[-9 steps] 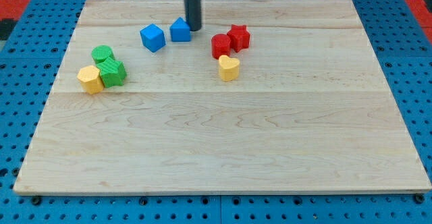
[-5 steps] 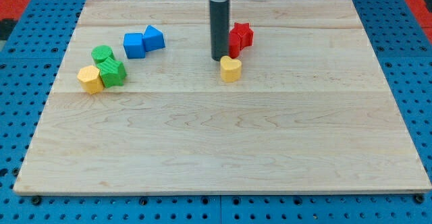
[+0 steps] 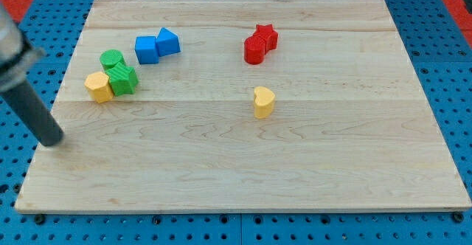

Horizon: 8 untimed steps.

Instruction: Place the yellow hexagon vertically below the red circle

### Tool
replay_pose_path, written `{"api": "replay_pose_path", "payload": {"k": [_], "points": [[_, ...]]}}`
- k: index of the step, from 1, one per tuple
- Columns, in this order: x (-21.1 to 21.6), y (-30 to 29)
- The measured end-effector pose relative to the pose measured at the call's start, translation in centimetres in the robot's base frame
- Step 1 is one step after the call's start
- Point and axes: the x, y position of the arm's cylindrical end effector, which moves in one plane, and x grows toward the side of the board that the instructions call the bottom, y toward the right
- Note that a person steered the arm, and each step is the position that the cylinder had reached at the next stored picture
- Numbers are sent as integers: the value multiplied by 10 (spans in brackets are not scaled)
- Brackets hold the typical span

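The yellow hexagon (image 3: 97,87) lies at the board's left, touching a green block (image 3: 123,78). The red circle (image 3: 254,51) is at the upper middle right, touching the red star (image 3: 265,37) behind it. My tip (image 3: 51,142) rests on the board near its left edge, below and left of the yellow hexagon, apart from every block. The rod leans up toward the view's left edge.
A yellow heart (image 3: 263,101) lies below the red circle. A second green block (image 3: 111,59) sits above the first. Two blue blocks (image 3: 147,50) (image 3: 168,42) touch each other at the upper left. The wooden board (image 3: 295,171) lies on a blue pegboard.
My tip has swept from beside the red circle to the board's left edge. The yellow heart has slid down and slightly right. The two blue blocks were shoved left earlier.
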Motion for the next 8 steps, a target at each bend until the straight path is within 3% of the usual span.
{"api": "replay_pose_path", "payload": {"k": [1,2,4,7,8], "points": [[-65,-2],[-102,-13],[-86,98],[2,77],[10,117]]}}
